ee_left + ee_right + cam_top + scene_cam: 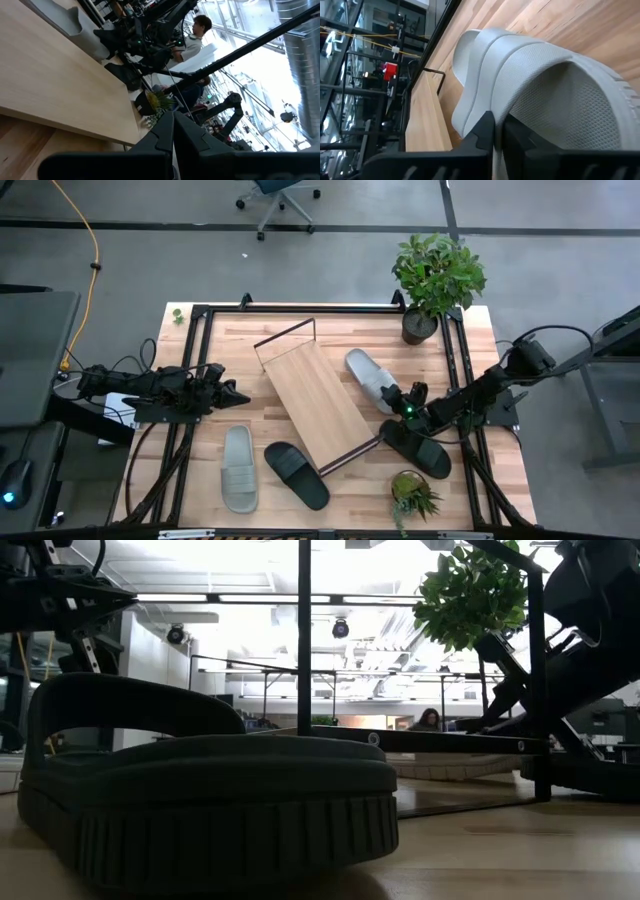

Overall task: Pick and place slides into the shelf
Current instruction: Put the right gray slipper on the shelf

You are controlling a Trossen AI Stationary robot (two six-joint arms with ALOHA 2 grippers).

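The shelf (315, 395) lies aslant in the middle of the table. A light grey slide (368, 372) lies on its sole to the right of the shelf. My right gripper (398, 402) is shut at this slide's near end (530, 75). A black slide (420, 448) lies just near of that gripper. A second black slide (297, 473) (210, 790) and a second grey slide (238, 468) lie near the front edge. My left gripper (236, 393) (173, 145) waits shut and level at the table's left, touching nothing. My right gripper pinches the rim of the grey slide's strap (498, 107) between its two fingers. The fingers slant down at it from the table's right and near side. The slide rests with its sole on the table.
A potted plant (435, 275) stands at the far right corner and a small plant (410, 492) at the near right. Black frame rails (195, 370) run along the table's sides. A person (192, 35) sits in the room beyond the table.
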